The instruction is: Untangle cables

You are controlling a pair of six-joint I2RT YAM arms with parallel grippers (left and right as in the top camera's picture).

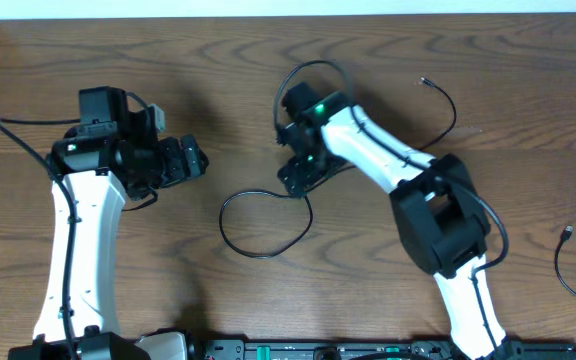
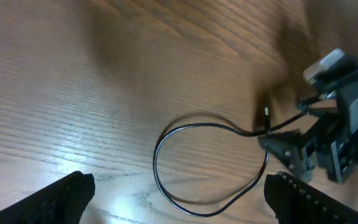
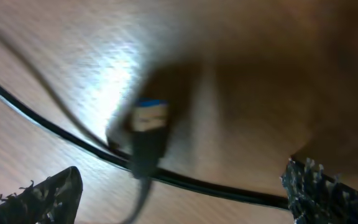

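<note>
A thin black cable lies in a loop on the wooden table, its end under my right gripper. In the left wrist view the same loop lies just ahead of my left gripper, which is open and holds nothing. My left gripper hovers to the left of the loop. In the right wrist view my right gripper is open and low over the table. A cable runs between its fingers, and a plug with a blue tip lies just ahead. The same cable curves off to a plug at its other end.
Another thin black cable with a small plug lies alone at the right edge of the table. A dark rail runs along the front edge between the arm bases.
</note>
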